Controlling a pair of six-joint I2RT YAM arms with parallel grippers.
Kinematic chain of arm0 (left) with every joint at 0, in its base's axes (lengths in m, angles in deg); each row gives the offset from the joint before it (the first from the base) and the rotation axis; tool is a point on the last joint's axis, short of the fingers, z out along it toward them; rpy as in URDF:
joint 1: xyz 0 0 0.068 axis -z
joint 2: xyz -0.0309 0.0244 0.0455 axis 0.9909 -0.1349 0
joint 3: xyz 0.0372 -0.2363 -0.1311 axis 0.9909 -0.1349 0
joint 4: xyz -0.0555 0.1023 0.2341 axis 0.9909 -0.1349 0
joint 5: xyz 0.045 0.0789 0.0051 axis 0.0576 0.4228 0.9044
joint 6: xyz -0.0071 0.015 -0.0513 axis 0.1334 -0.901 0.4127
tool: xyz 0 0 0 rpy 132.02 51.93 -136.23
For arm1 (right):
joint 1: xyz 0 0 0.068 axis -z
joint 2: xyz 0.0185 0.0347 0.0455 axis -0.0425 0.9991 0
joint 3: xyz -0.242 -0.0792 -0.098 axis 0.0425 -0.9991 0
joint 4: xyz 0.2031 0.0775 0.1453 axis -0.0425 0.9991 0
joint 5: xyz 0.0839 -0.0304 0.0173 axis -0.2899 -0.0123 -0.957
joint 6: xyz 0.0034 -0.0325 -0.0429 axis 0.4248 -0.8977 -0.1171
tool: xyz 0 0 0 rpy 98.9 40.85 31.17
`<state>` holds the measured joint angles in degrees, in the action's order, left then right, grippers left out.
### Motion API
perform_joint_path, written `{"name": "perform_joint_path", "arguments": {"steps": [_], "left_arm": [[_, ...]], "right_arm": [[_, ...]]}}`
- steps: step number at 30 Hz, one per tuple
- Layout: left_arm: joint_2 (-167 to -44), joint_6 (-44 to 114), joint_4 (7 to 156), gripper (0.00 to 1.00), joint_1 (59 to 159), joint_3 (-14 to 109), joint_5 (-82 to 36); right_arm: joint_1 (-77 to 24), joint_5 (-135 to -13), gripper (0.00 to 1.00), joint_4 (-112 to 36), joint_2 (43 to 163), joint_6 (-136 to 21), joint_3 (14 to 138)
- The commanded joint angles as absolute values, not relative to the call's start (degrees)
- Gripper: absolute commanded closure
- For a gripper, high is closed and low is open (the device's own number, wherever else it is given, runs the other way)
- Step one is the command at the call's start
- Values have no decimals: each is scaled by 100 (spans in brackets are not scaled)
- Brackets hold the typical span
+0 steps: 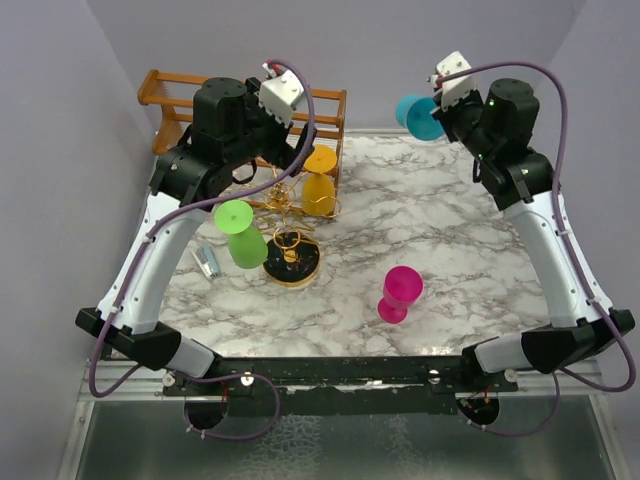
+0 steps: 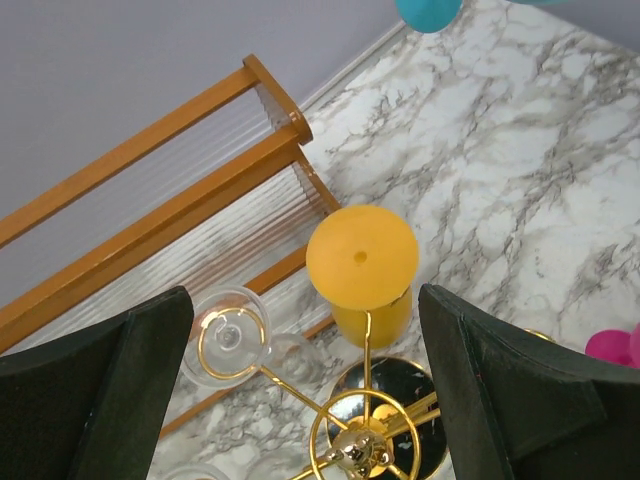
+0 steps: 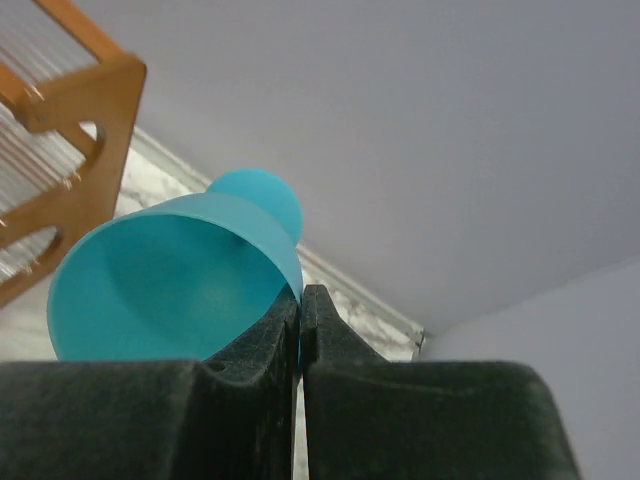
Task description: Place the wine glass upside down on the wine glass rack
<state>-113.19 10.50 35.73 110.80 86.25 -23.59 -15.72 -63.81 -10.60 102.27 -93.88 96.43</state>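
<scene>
My right claw (image 3: 301,300) is pinched shut on the rim of the teal wine glass (image 3: 170,290), holding it up near the back wall, well apart from the wine glass rack (image 1: 291,258). My left claw (image 2: 303,300) hangs wide open and empty right above the rack. A yellow glass (image 2: 362,258) sits foot-up on one loop, and a green glass (image 1: 240,235) hangs foot-up on the rack too.

I'd lift the left arm clear first. Then I'd carry the teal glass across, turn it bowl-down and slide its stem into a free loop. I can't quite make out which loop is free. The side facing the pink glass (image 1: 400,293) looks likeliest. A rim pinch is thin, so I'd go slowly.
</scene>
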Motion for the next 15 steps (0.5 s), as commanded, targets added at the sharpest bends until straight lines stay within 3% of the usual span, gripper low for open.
{"name": "perform_joint_path", "arguments": {"steps": [1,15], "left_arm": [[-11330,2145,4340,3,10827,8846,-3018],[-11798,4500,5585,7,10262,8995,-4572]], "right_arm": [[-1558,-7195,99,-1253,10077,-9134,10364],[-1542,-9169,99,-655,9912,-8050,11153]]}}
